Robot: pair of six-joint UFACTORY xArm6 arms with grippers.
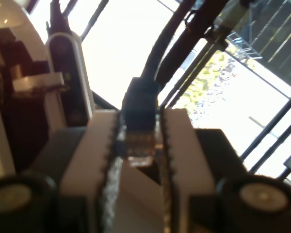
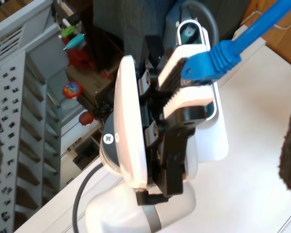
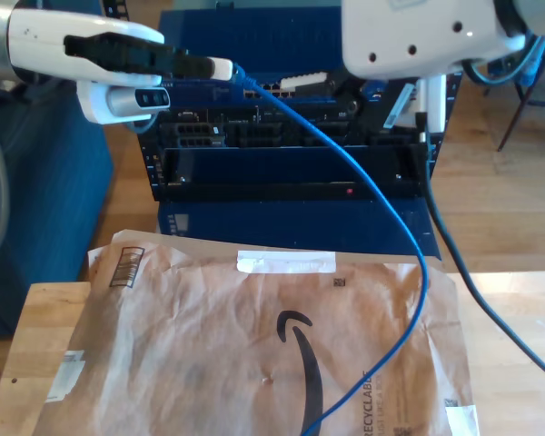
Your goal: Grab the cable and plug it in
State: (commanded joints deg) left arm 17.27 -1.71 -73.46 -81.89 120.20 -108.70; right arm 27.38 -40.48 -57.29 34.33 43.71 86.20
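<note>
My first hand (image 1: 140, 141) is gripping the cable (image 1: 140, 109) by its plug, the two white toothed fingers (image 1: 177, 145) closed on the clear connector, with the dark boot and cord rising out above them against bright windows. In the exterior view this same hand (image 3: 225, 69) is sitting at the upper left of the frame, pointing toward the frame's right, its tip just short of the blue server rack (image 3: 291, 136) behind the tabletop (image 3: 36, 318). From there the cable (image 3: 381, 209) is swinging down in a long loose arc across the rack's front and over the right half of a brown paper mailer (image 3: 254, 345), leaving the frame at the lower edge. The mailer is covering most of the tabletop, with bare wood showing along the left and right edges.

The second wrist view is looking at my first hand (image 2: 182, 82) from outside: the blue plug boot (image 2: 208, 63) is sticking out between its white fingers, cord running to the frame's upper right. Dark pads are showing at this frame's left and right edges, too little to tell how far open my second hand is. A white arm body (image 3: 418, 36) is filling the exterior view's upper right, above the rack.
</note>
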